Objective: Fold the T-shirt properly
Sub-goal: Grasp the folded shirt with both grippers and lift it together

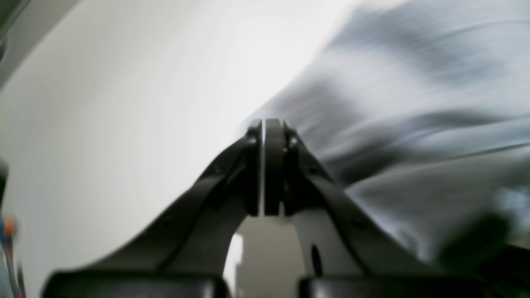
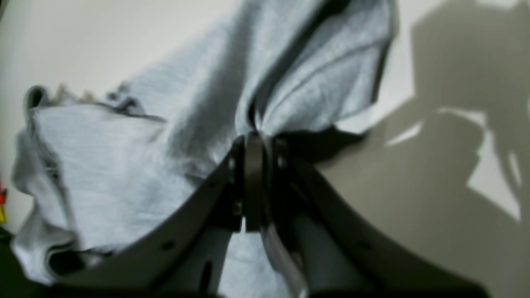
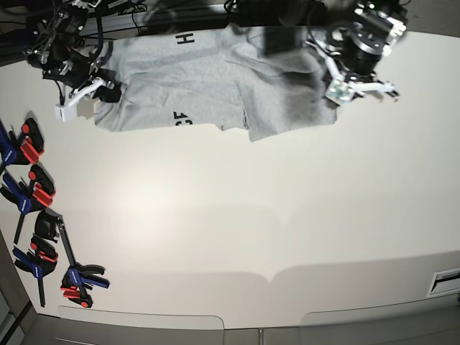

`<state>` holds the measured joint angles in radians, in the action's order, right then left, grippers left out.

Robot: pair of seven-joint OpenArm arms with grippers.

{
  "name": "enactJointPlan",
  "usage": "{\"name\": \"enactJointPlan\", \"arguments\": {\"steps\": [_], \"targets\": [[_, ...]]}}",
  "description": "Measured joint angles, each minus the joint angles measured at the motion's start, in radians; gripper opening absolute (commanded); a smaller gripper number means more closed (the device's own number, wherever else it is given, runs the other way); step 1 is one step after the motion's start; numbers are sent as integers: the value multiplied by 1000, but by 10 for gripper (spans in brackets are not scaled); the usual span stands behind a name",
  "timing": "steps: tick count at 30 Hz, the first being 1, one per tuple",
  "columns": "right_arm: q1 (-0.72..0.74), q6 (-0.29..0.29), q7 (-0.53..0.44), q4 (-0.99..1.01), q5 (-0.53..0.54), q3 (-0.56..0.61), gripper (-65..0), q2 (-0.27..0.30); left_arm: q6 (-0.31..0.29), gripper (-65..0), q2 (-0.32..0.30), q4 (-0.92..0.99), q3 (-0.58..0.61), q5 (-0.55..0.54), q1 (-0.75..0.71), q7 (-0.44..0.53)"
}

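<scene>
T-shirt [image 2: 136,174] pinched in right claw [image 2: 258,142]

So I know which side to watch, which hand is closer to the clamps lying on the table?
The right hand: it is at the shirt's end near the clamps. The left hand is at the shirt's opposite end.

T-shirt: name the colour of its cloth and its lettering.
The T-shirt is light grey with black lettering, clearest in the base view.

White table with T-shirt and clamps.White table [image 3: 215,208] beneath grey T-shirt [image 3: 172,79], clamps [image 3: 29,201].
</scene>
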<state>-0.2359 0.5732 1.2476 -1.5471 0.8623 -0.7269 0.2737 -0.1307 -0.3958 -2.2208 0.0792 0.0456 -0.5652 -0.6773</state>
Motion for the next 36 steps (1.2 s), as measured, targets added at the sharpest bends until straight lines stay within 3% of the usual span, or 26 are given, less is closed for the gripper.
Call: {"name": "enactJointPlan", "arguments": {"steps": [4,6,11,16,22,24,31,36], "targets": [[0,56,45,-164,122,-2,-650,0,-1,-650,2,156,-100,-214,-9,-2],[3,71,49,-249,136,-2,-650,-28,-35,-650,3,242,-101,-247,-9,0],[-37,79,47,-416,145,50,-650,-166,-117,-650,26,359,-101,-313,-11,19],[-93,79,10,-447,124,281,-650,-310,-159,-650,31,372,-102,-363,-8,22],[-90,72,-188,-447,-145,589,-650,-407,-159,-650,30,372,-102,-363,-5,22],[-82,32,-220,-447,-266,687,-650,-423,-159,-650,30,372,-102,-364,-5,22],[-83,-19,-312,-409,-447,984,-650,-423,-159,-650,30,372,-102,-364,-5,22],[-80,-82,-358,-332,-550,1089,-650,-423,-159,-650,30,372,-102,-364,-5,22]]}}
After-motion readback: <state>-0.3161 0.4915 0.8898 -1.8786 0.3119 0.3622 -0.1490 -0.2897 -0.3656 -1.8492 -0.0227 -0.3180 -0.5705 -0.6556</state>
